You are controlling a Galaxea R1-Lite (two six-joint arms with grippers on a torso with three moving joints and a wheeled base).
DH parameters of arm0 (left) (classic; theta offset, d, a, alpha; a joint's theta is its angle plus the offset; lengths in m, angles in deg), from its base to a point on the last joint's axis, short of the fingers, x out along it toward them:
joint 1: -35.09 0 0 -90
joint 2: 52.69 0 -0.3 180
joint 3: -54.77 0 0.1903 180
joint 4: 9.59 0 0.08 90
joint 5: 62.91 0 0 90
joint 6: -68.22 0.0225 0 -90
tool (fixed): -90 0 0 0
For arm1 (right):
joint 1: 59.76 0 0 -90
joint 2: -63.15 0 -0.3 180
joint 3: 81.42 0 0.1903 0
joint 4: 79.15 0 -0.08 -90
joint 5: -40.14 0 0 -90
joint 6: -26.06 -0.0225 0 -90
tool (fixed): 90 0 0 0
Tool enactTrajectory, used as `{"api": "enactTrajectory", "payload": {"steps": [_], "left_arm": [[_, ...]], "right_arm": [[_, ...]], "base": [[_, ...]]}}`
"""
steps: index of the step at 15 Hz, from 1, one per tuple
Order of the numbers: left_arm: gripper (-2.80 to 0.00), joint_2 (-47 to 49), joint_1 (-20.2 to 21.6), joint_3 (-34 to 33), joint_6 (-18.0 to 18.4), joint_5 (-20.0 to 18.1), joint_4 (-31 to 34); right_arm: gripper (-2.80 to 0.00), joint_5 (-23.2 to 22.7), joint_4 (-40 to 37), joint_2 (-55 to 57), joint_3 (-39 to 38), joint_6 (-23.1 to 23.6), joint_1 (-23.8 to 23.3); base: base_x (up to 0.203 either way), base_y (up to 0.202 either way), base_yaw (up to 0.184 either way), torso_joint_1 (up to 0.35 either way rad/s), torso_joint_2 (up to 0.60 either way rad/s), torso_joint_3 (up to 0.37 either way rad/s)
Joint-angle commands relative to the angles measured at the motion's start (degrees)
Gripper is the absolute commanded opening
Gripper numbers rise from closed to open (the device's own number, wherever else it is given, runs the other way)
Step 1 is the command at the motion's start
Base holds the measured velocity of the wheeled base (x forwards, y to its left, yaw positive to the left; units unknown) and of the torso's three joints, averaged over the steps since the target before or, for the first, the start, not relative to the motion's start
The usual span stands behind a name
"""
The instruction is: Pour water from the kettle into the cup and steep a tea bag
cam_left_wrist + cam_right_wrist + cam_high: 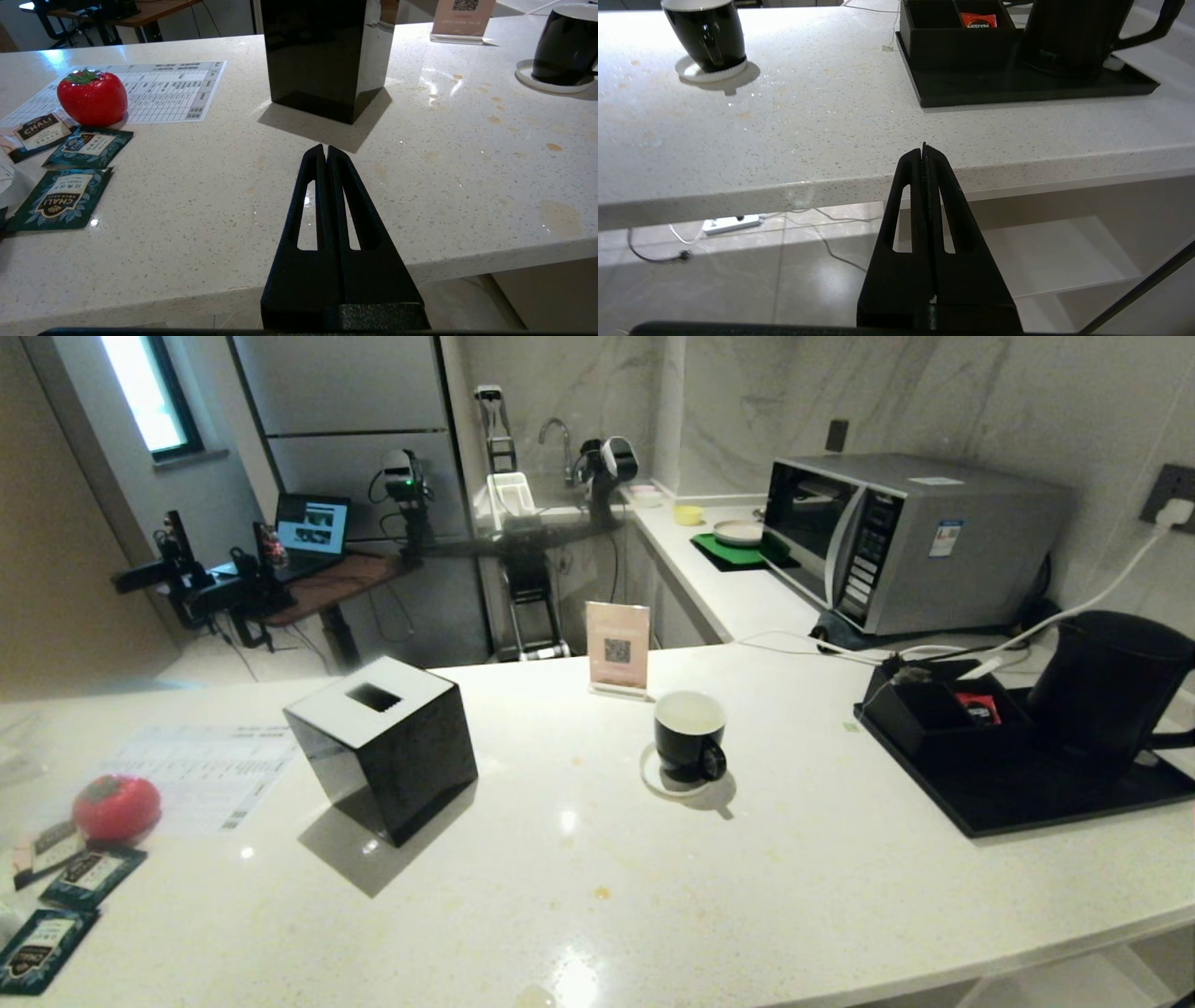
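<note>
Sitting on a white coaster (653, 782), the cup (689, 735) holds no tea bag.

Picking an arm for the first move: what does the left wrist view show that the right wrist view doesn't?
Only the left wrist view: the shut left gripper, the teal packets, a red strawberry-shaped object, a printed sheet and the black cube.
Only the right wrist view: the shut right gripper, the kettle on its black tray, a red packet.
Both: the cup on its white coaster, and the counter.
</note>
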Motion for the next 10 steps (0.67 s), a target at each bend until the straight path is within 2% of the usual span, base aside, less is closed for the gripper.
{"api": "enactTrajectory", "payload": {"steps": [1,4,6,10], "left_arm": [[-2.8,0.08,0.0,0.0,-0.27,0.06,-0.02],[-2.8,0.08,0.0,0.0,-1.11,0.41,-0.02],[-2.8,0.08,0.0,0.0,-1.14,0.5,-0.02],[-2.8,0.08,0.0,0.0,-1.14,0.5,-0.02]], "right_arm": [[-2.8,-0.03,-0.04,0.1,0.0,0.57,0.0],[-2.8,-0.2,-0.13,0.1,0.0,-0.46,0.0],[-2.8,0.22,0.38,0.1,0.0,-3.45,0.0],[-2.8,-0.04,1.92,0.34,2.76,-3.91,0.09]], "base": [[0.0,0.0,0.0,0.0,0.0,0.0],[0.0,0.0,0.0,0.0,0.0,0.0],[0.0,0.0,0.0,0.0,0.0,0.0],[0.0,0.0,0.0,0.0,0.0,0.0]]}}
